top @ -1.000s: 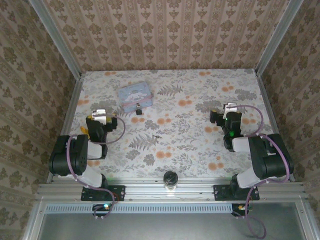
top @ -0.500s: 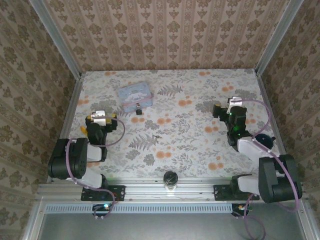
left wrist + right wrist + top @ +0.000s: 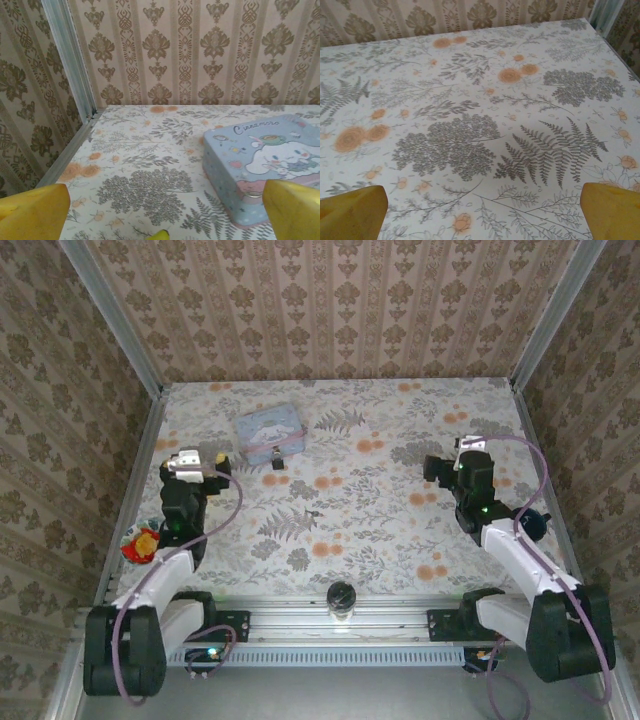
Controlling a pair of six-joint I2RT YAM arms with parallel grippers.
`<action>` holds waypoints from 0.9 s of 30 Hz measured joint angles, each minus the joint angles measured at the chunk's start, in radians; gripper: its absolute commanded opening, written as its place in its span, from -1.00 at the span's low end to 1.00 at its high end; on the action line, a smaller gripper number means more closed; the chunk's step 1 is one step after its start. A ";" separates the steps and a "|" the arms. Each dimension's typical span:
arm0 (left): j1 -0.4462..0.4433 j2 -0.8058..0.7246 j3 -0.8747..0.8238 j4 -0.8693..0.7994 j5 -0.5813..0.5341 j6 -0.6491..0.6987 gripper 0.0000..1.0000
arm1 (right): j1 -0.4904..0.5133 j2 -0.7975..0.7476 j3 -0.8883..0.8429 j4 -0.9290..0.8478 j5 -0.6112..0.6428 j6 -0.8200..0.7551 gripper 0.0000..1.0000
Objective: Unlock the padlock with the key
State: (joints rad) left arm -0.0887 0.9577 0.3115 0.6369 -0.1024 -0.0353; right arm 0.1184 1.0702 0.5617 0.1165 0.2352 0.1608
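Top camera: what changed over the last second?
Both arms lifted their grippers, elbows dropping toward the near edge: left arm edged left, right arm slightly right. Left fingers and right fingers stayed open, empty. Tin, padlock and bottle stayed put.

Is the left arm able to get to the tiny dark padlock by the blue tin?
Probably yes. The open left gripper has only bare flowered table between it and the tiny dark padlock by the pale blue tin.

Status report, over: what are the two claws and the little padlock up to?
Left claw, right claw both open, empty. Padlock untouched by blue tin. Nothing blocking it.
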 measured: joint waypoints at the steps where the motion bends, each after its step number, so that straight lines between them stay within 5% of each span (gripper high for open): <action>1: -0.009 -0.026 0.008 -0.044 -0.001 -0.019 1.00 | 0.013 -0.012 0.008 -0.023 0.002 0.000 1.00; 11: -0.130 -0.120 0.128 -0.422 0.002 -0.210 1.00 | 0.216 -0.043 0.156 -0.308 0.051 0.005 0.98; 27: -0.245 -0.082 0.150 -0.617 0.072 -0.451 1.00 | 0.513 0.307 0.425 -0.581 -0.142 0.022 0.35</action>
State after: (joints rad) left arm -0.3340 0.8753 0.4610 0.0196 -0.0299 -0.4858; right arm 0.6315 1.3769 0.9863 -0.4648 0.0929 0.1829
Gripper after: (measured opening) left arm 0.999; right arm 0.699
